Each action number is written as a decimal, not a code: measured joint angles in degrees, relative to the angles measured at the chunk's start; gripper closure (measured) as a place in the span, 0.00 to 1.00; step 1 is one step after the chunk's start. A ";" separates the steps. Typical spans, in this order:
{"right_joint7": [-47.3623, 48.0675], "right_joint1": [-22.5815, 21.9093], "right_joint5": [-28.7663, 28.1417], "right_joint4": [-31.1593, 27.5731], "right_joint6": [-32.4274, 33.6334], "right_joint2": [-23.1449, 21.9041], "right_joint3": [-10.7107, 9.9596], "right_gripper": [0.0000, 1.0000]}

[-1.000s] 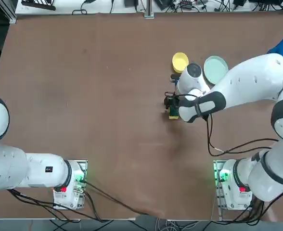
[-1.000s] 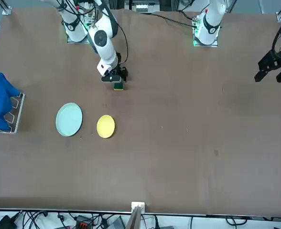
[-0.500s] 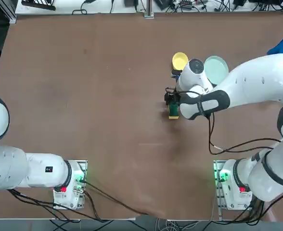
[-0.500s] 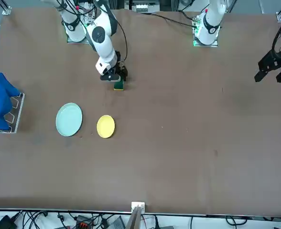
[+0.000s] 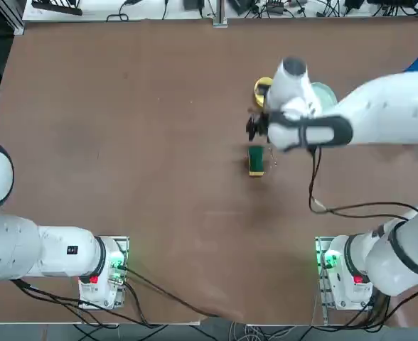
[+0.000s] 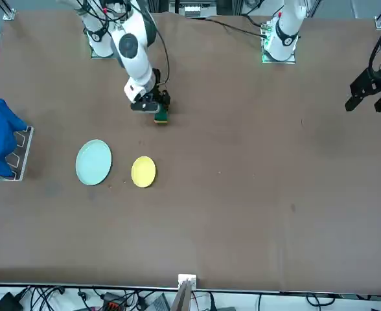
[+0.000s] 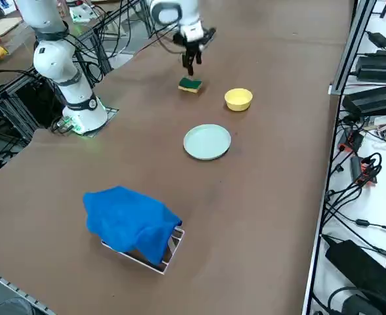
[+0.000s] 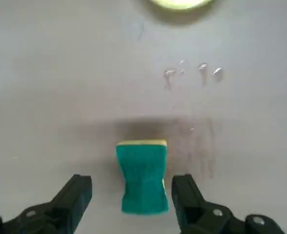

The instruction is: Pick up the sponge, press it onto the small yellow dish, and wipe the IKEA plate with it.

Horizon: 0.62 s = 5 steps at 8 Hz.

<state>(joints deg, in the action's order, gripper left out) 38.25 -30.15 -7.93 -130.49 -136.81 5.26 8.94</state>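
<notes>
The sponge lies flat on the brown table, green side up, with a yellow edge showing. My right gripper hangs open above it, the sponge seen between the two black fingertips with a gap on both sides. The small yellow dish sits a little beyond the sponge, partly hidden by the wrist in the top view. Next to the dish rests the pale aqua IKEA plate, also visible in the right side view. Nothing is in the gripper.
A blue cloth is draped over a small rack near the table's right edge. Several water drops lie on the table between the sponge and the yellow dish.
My right gripper has risen from around the sponge, still open. The sponge stays lying on the table in the same spot.
</notes>
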 joint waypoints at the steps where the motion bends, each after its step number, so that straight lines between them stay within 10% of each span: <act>1: -1.00 3.05 0.01 7.38 10.10 -1.21 -0.09 0.00; 5: -10.56 17.59 0.32 29.07 33.54 -0.90 -0.55 0.00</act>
<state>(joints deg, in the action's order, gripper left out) 27.69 -12.56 -7.61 -101.42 -103.26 4.35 8.40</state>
